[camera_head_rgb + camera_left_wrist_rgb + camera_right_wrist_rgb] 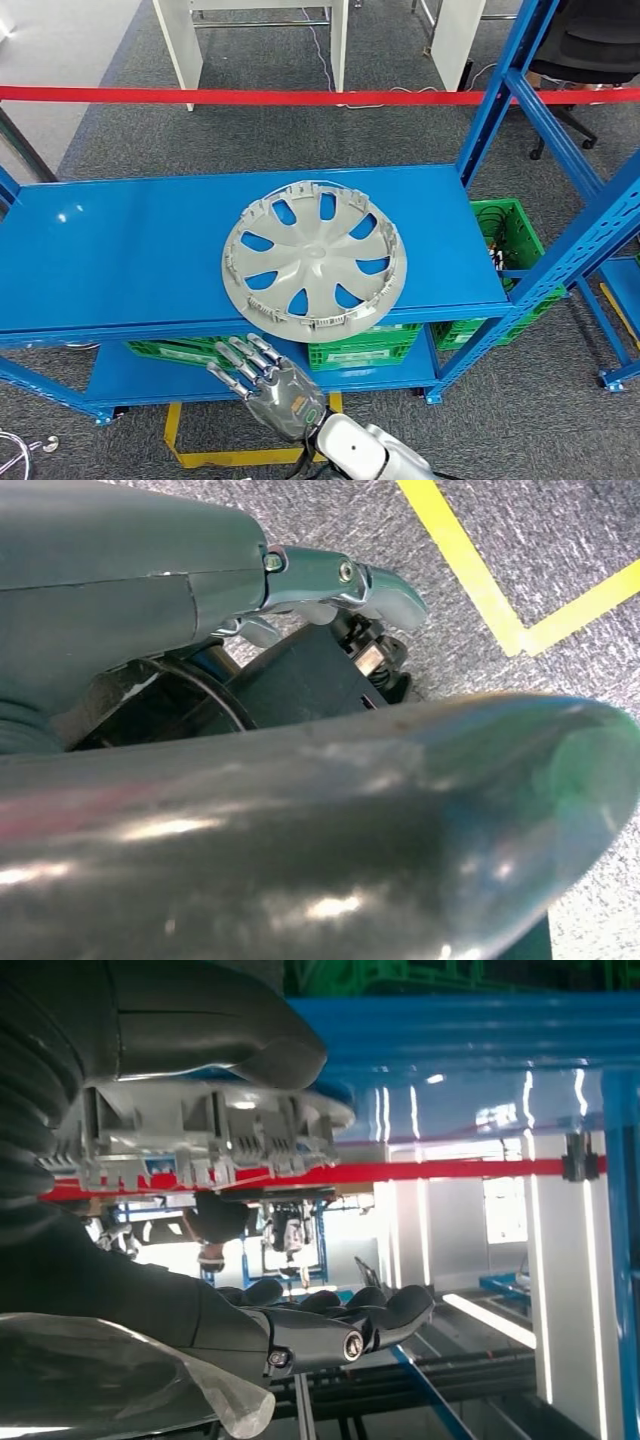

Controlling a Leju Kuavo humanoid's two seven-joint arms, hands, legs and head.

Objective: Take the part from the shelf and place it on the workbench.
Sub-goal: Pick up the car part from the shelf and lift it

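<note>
The grey wheel cover (314,258) lies flat on the blue shelf (113,250), its near edge overhanging green crates (362,345) with contents I cannot make out, while the right hand (260,378), fingers spread and empty, reaches just under that rim, seemingly untouching.

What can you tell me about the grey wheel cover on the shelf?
The wheel cover is a round, light grey disc that looks like plastic, with curved spokes, openings showing blue through them and small clips around its rim. It lies flat on the top blue shelf, its near edge overhanging the front. The right hand is just in front of and below that edge, fingers apart, holding nothing.
</note>
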